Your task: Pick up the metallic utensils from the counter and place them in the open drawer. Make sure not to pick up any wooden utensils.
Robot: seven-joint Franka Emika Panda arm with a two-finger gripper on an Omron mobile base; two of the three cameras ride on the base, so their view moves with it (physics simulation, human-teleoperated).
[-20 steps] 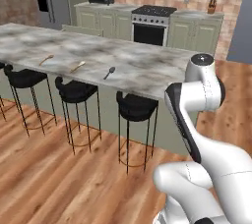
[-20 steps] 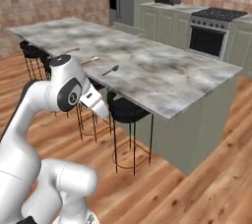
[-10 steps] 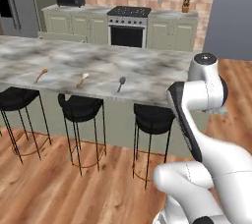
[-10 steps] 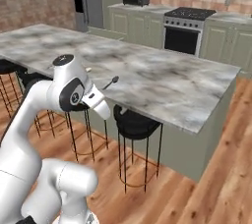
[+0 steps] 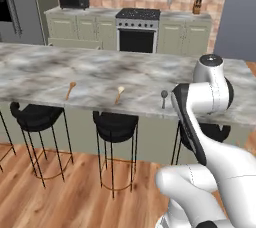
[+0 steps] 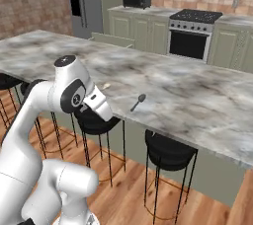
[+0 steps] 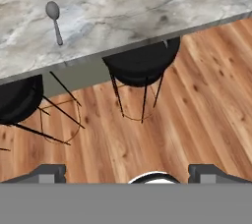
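Gripper (image 7: 127, 173) is open, nothing held, hanging over the wood floor (image 7: 197, 100) short of the counter (image 7: 147, 2). Grey spoon (image 7: 53, 19) lies near the counter's front edge, above the gap between two black stools. Left base view: wooden spoon (image 5: 70, 90) and pale-headed spoon (image 5: 119, 93) lie further left along the same edge, well apart.

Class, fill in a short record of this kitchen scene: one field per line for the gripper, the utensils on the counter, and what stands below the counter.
gripper: open, empty, above the wooden floor
grey spoon: flat on the counter near its front edge
wooden utensils: orange-brown spoon and pale-headed spoon, lying apart
stools: black stools under the counter edge
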